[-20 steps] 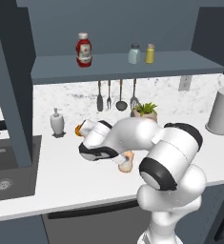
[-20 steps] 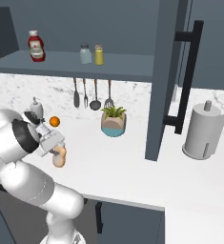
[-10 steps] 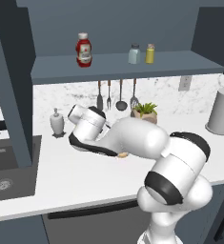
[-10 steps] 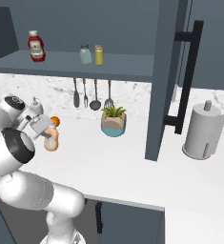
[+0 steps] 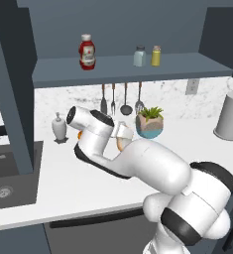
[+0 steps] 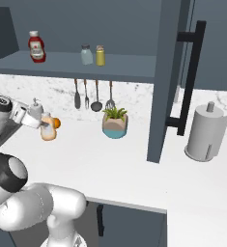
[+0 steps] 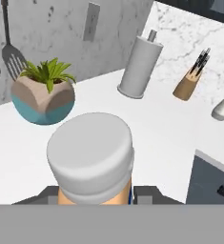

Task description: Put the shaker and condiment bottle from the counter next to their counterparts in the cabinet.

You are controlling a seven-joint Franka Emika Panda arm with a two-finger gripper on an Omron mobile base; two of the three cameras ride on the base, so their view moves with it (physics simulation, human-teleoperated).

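Counter [image 6: 134, 159] below gripper [image 6: 43, 126] | jaws clamped on condiment bottle [image 6: 48, 131], cap toward camera | I judge ketchup bottle [image 6: 36, 46] lies up, cabinet [image 6: 66, 65] shelf overhead

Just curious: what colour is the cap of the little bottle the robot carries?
Pale whitish, on the peach-orange condiment bottle; clearest in the hand view.

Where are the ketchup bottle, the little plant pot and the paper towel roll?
ketchup bottle [image 5: 87, 52]: left base view, on its label.
plant pot [image 6: 115, 128]: right base view, on the pot's front.
paper towel roll [image 7: 138, 67]: hand view, on the roll's side.
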